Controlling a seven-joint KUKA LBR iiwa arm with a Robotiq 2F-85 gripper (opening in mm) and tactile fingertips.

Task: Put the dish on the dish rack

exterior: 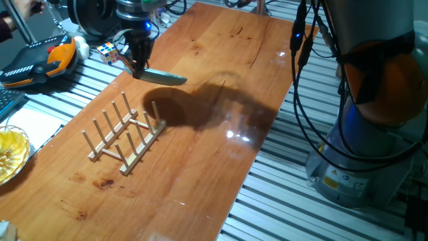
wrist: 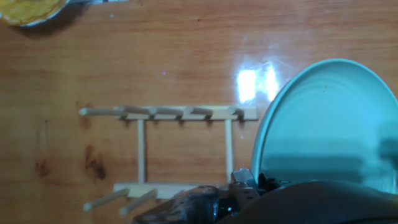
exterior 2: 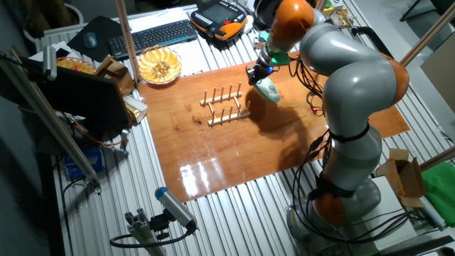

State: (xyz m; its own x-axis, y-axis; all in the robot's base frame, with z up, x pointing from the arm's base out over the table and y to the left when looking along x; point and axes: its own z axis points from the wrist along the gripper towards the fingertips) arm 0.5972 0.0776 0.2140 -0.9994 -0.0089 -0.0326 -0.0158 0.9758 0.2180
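Hand view shows the round, shallow, glossy mint-green dish (wrist: 323, 118) filling the right side of the frame, with the small light-wood dish rack (wrist: 180, 152) of upright dowel pegs lying on the wooden counter (wrist: 155, 56) to its left. The gripper's fingers are clamped on the near rim of the dish; their tips are largely hidden behind dark hardware at the bottom edge of this view.

One fixed view shows the gripper (exterior: 138, 67) holding the dish (exterior: 164, 77) clear of the counter (exterior: 200, 167), nearly flat and seen edge-on, projecting sideways from the fingers. The dish rack (exterior: 124, 137) stands below and nearer the camera, apart from the dish. The dish casts a broad shadow beside the rack.

Procedure for the step in hand, as judged from these views:
1. Rotate the dish toward upright, so its edge can enter a gap between pegs.
2. Align the lower rim with one slot between the two peg rows.
3. Lower slowly; the light rack is likely to slide if a peg is struck.
4. Release only once the rim rests on the slats.

A translucent yellow bowl (exterior: 10, 154) stands off the board, well apart from the rack.
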